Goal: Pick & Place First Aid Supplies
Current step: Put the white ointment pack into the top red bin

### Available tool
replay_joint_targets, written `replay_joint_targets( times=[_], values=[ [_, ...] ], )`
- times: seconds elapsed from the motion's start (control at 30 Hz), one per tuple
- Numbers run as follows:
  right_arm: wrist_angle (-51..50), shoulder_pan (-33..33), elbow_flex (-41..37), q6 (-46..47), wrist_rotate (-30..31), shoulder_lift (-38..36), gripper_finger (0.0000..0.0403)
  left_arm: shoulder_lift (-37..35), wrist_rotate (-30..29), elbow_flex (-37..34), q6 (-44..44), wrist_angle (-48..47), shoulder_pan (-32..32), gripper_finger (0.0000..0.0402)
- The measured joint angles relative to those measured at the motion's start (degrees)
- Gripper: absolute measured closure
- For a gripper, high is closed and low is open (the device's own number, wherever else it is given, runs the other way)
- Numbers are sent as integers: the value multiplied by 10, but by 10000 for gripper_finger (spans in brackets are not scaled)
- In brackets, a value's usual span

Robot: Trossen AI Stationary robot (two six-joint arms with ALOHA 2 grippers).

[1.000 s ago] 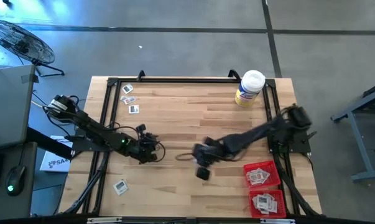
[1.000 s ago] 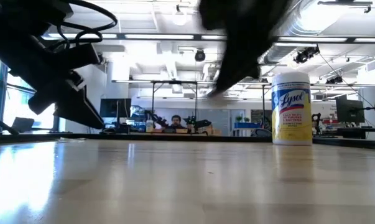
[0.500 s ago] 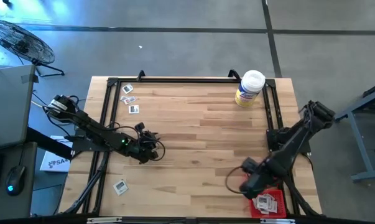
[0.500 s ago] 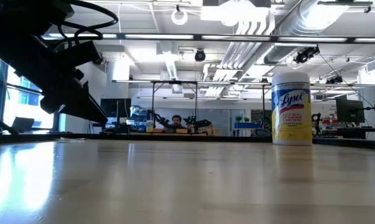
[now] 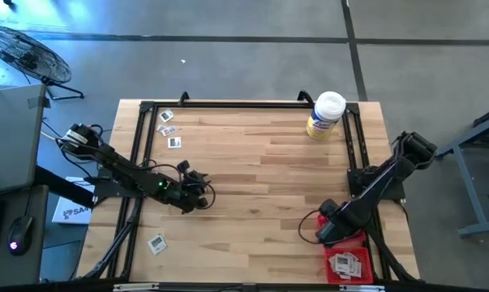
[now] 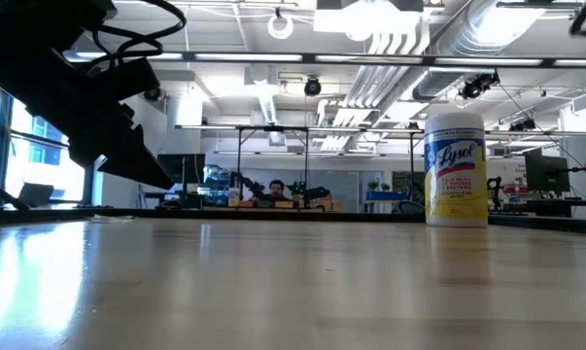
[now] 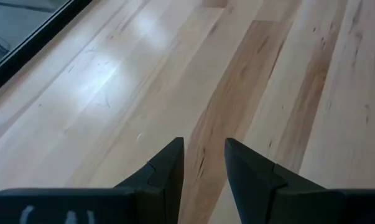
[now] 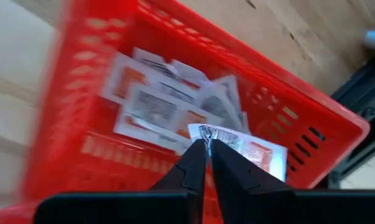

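Observation:
My right gripper (image 5: pixel 329 231) hangs over the farther of two red trays (image 5: pixel 356 238) near the table's right near corner, shut on a small white packet (image 8: pixel 249 149). The right wrist view shows that tray (image 8: pixel 336 118) below, with several packets (image 8: pixel 156 106) lying flat in it. The nearer tray (image 5: pixel 329 261) also holds packets. Three loose packets (image 5: pixel 168 130) lie at the far left, and one (image 5: pixel 156 242) at the near left. My left gripper (image 5: pixel 197 193) hovers open over bare wood at the left middle (image 7: pixel 203 149). My right gripper pinches the white packet by its edge (image 8: pixel 203 130) between the two fingertips, coming from above and pointing down. The packet is lifted clear over the tray and hangs to one side of the fingers above the packets lying there.
A yellow jar with a white lid (image 5: pixel 326 113) stands at the far right of the table and shows in the low view (image 6: pixel 456 170). A black frame (image 5: pixel 147 109) runs along the table's edges. Bare wood lies between the two arms.
My right gripper has swung from the table's middle toward the right near corner, ending over the farther red tray, which it now largely covers from above. It has left the low view. My left arm has kept nearly still.

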Motion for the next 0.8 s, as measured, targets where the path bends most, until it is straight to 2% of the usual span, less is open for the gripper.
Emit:
replay_joint_targets(
  times=[0.27,0.4,0.47,0.57,0.7,0.8],
  values=[
    [-9,-24,-26,-63,-36,0,314,0,-38,0,9,22,0,287],
    [-79,-44,16,-90,-81,-1,295,0,-34,0,5,27,25,287],
    [-130,-50,56,-103,-65,-2,294,-1,-14,0,0,26,53,287],
    [-193,-57,123,-137,28,-2,299,-1,22,0,3,24,104,287],
    [-218,-60,191,-194,269,-2,306,-16,65,0,50,13,182,287],
    [-203,-60,214,-272,455,-2,308,-43,98,1,59,-17,244,287]
  ],
)
